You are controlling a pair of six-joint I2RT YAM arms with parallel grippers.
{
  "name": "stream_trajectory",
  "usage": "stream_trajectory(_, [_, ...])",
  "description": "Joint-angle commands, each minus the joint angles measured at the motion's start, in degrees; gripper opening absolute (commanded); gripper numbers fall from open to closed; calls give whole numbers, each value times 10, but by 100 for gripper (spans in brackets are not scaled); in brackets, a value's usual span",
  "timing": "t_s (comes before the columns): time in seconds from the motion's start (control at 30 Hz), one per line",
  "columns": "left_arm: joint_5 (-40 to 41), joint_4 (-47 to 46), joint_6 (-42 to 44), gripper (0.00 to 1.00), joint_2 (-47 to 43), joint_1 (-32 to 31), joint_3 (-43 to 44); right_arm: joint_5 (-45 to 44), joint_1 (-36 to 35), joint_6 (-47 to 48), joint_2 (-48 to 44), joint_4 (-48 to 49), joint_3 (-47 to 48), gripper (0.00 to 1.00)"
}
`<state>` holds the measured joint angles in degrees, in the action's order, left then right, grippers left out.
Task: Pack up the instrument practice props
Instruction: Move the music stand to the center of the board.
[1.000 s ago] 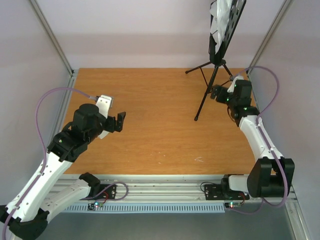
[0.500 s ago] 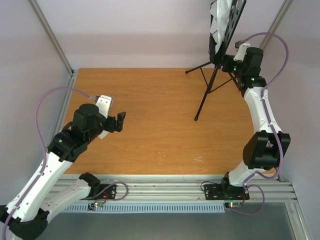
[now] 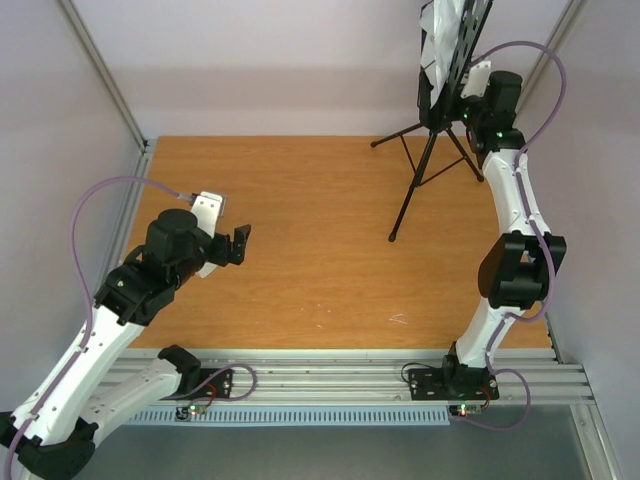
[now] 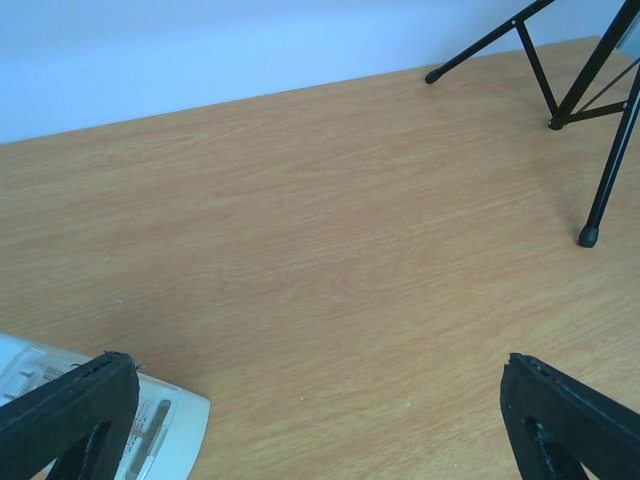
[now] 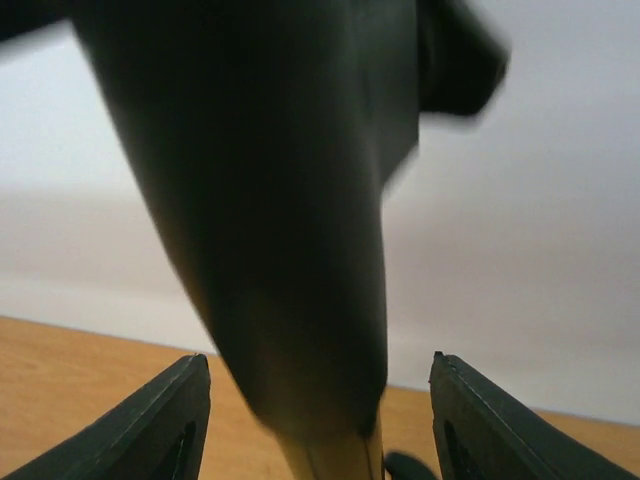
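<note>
The black tripod music stand [image 3: 428, 160] stands at the back right of the table. Its perforated desk [image 3: 462, 40] holds white sheet-music pages [image 3: 433, 50]. My right gripper [image 3: 458, 105] is raised at the right side of the stand, just below the desk. In the right wrist view it [image 5: 320, 425] is open, with a dark blurred part of the stand [image 5: 280, 250] between its fingers. My left gripper [image 3: 240, 245] hangs open and empty over the left of the table, as the left wrist view [image 4: 315, 400] shows. A white slotted object [image 4: 150, 425], perhaps the metronome, lies by its left finger.
The stand's feet [image 4: 588, 236] spread over the back right of the wooden table [image 3: 320, 260]. Metal frame posts [image 3: 105, 80] rise at the back corners against the pale walls. An aluminium rail [image 3: 330, 375] runs along the near edge.
My right arm has risen from beside the tripod legs to the upper post, just under the desk. The left arm has not moved.
</note>
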<state>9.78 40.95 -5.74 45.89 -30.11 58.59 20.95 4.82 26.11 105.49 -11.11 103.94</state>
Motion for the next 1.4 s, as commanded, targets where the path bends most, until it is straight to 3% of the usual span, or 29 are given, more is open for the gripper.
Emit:
stream_trajectory(0.0, [6, -6, 1, 99, -5, 1, -4, 16, 2, 33, 21, 11, 54, 58])
stream_trajectory(0.23, [10, -7, 1, 99, -2, 1, -5, 19, 2, 57, 31, 12, 58, 43])
stream_trajectory(0.6, [16, -6, 3, 99, 1, 0, -5, 21, 2, 86, 8, 28, 36, 2])
stream_trajectory(1.0, [15, -7, 2, 99, -4, 1, -6, 4, 2, 29, -167, 205, -161, 1])
stream_trajectory(1.37, [15, -8, 2, 99, -3, 1, -8, 126, -8, -16, -259, 204, -231, 1])
